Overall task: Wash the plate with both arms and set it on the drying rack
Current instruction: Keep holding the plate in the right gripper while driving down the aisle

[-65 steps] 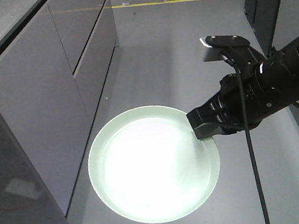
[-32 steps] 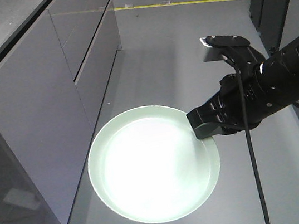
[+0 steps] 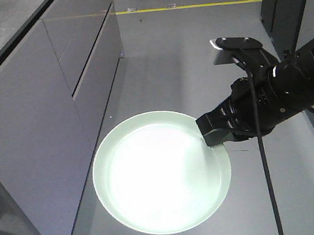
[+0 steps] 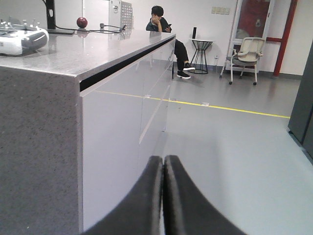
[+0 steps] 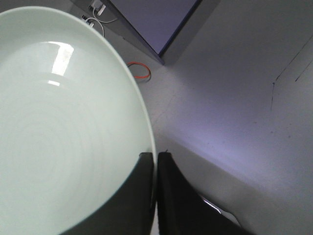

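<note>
Pinched the rim of the pale green plate [image 3: 163, 181] with the right gripper [image 5: 155, 164]. Pressed the left gripper [image 4: 163, 169] together, empty.

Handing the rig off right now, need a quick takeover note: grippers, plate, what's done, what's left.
Right gripper: shut on the plate rim, plate held face up above the floor beside the grey cabinet.
Left gripper: shut, empty.
Drying rack and sink: not in view.
Done: plate picked up; washed or not, cannot tell.
Left: get it onto the drying rack.
</note>
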Available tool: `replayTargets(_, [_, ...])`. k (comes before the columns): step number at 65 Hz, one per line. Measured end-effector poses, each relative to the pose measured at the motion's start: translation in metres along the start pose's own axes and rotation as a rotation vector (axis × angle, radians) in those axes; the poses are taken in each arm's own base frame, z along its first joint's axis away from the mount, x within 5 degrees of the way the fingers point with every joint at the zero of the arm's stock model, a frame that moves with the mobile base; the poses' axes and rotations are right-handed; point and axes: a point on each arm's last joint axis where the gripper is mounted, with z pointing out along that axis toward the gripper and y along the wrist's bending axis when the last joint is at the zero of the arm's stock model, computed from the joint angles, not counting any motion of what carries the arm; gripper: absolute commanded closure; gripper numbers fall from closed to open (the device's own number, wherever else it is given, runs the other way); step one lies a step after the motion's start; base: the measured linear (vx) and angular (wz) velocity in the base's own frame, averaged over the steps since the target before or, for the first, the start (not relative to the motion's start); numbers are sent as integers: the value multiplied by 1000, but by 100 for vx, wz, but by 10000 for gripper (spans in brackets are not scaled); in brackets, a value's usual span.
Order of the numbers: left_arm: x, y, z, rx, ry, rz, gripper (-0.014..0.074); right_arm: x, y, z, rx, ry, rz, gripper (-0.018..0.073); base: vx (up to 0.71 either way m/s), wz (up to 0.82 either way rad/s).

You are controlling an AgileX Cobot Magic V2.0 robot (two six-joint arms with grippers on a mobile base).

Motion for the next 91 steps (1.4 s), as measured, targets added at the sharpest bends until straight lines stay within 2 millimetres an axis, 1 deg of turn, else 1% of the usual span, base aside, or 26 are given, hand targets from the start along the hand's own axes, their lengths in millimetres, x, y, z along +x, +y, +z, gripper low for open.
replayTargets(91, [0,0,0,0,0,0,603,0,0,0,0,0,0,568,20,-9])
